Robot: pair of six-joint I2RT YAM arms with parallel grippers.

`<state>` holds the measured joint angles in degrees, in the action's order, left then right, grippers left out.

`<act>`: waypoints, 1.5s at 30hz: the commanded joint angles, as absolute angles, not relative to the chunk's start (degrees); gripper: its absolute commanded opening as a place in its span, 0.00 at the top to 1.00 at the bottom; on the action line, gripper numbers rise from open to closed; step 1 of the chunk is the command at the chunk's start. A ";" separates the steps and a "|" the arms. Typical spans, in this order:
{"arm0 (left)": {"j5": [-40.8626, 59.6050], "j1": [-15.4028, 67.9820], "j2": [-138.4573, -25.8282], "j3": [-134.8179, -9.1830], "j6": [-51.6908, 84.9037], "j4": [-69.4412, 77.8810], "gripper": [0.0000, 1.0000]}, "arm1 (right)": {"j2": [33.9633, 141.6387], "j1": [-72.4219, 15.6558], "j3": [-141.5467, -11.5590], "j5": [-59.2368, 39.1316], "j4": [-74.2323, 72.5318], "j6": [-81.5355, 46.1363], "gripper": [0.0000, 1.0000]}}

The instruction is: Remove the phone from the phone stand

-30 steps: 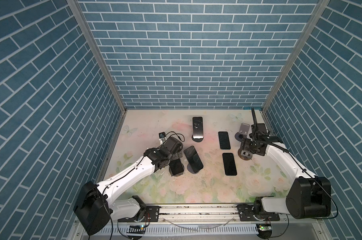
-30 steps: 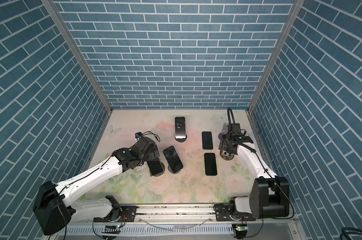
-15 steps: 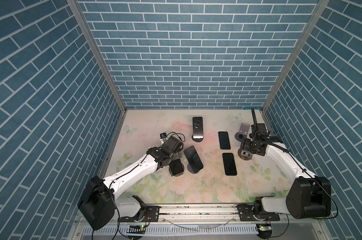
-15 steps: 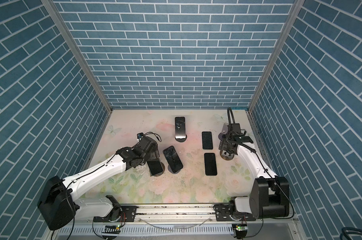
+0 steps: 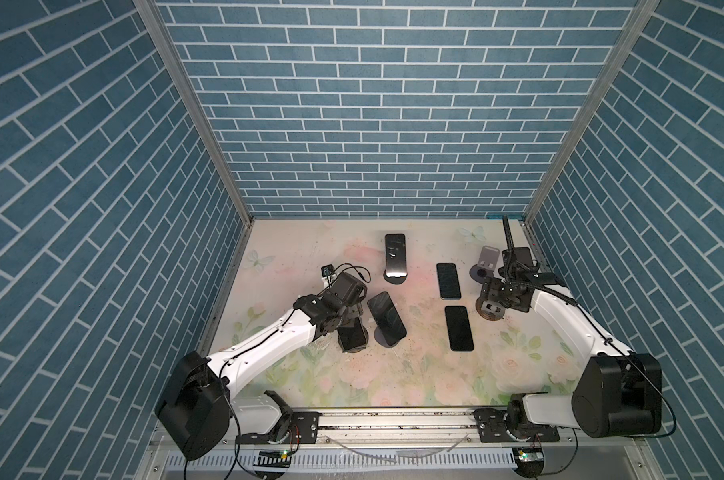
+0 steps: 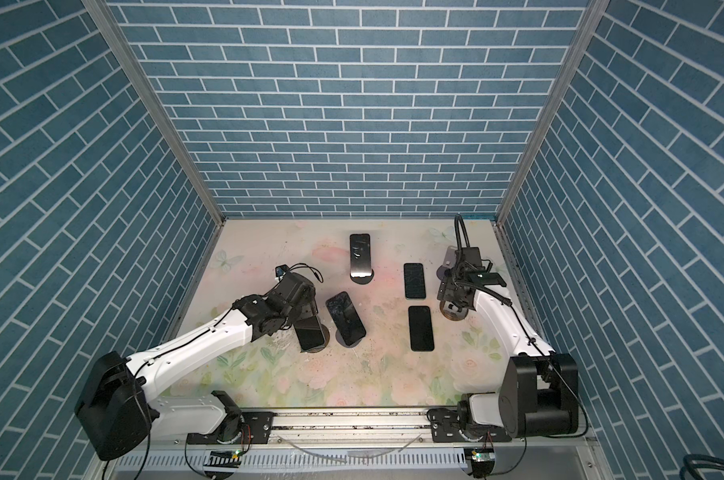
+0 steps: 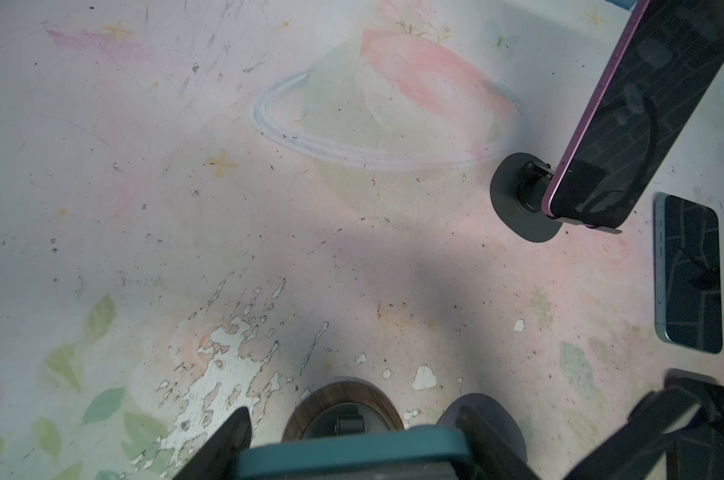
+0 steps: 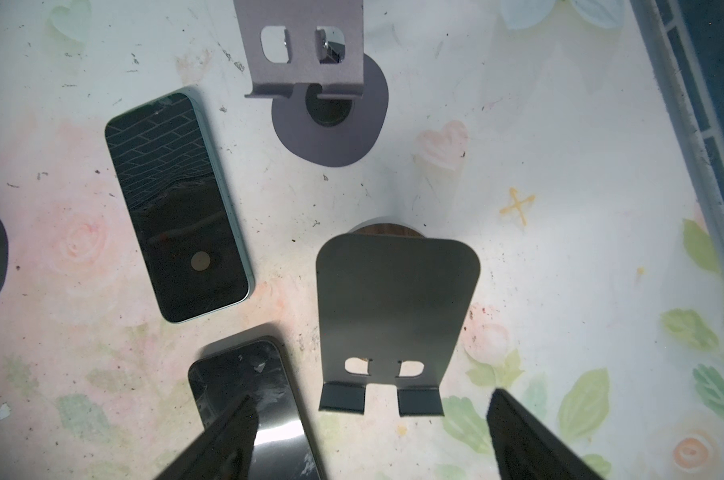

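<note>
In both top views, the white left arm is lying low and outstretched over the floral printed tabletop point(image 5: 393, 374). Its wrist is angling the left gripper point(image 5: 352, 318) down onto the upper end of a teal-cased phone with a glossy black screen point(image 5: 353, 337). That phone is leaning on a phone stand with a round wood-grain-rimmed base point(image 6: 326, 340), left of centre. The right arm is holding its elbow bent at the right side. Its right gripper point(image 6: 456, 300) is pointing down just above an empty dark sheet-metal stand point(image 5: 491, 316).

In the left wrist view, two black fingers point(image 7: 227, 440) are pressing on opposite side edges of the phone's matte case, gripping it. The stand's base is showing just beyond. Farther off, a purple-edged phone point(image 7: 643, 112) is leaning on a grey stand.

In the right wrist view, the jaws are standing wide apart and gripping nothing. Between them, the empty stand is showing a smooth plate with rounded corners, two cut-outs and two bent lips.
</note>
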<state>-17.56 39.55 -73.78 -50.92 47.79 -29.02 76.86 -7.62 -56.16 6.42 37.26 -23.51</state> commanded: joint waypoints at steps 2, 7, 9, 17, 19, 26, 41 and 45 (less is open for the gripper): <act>-17.75 39.11 -71.03 -49.89 43.96 -29.71 0.52 | 75.94 -7.82 -54.37 6.59 37.89 -23.20 0.12; -18.18 39.11 -67.47 -49.92 40.65 -30.39 0.55 | 76.20 -7.87 -54.14 6.42 37.54 -23.29 0.12; -18.52 39.11 -66.18 -50.10 39.63 -31.20 0.55 | 76.29 -7.82 -54.14 6.25 37.26 -23.27 0.12; -20.92 39.02 -62.03 -52.09 35.81 -36.21 0.56 | 76.68 -7.83 -54.50 5.64 37.08 -23.47 0.12; -22.15 38.78 -61.29 -52.79 35.30 -38.03 0.56 | 76.64 -7.82 -54.49 5.67 37.04 -23.47 0.12; -24.93 37.08 -57.56 -53.79 33.76 -42.04 0.56 | 76.37 -7.83 -54.23 5.53 36.96 -23.47 0.13; -23.88 32.08 -55.47 -51.11 31.99 -43.96 0.56 | 75.47 -7.87 -55.61 4.28 37.31 -23.82 0.12; -21.42 29.53 -57.35 -49.25 31.97 -42.48 0.56 | 74.99 -7.82 -56.25 4.48 37.71 -23.82 0.12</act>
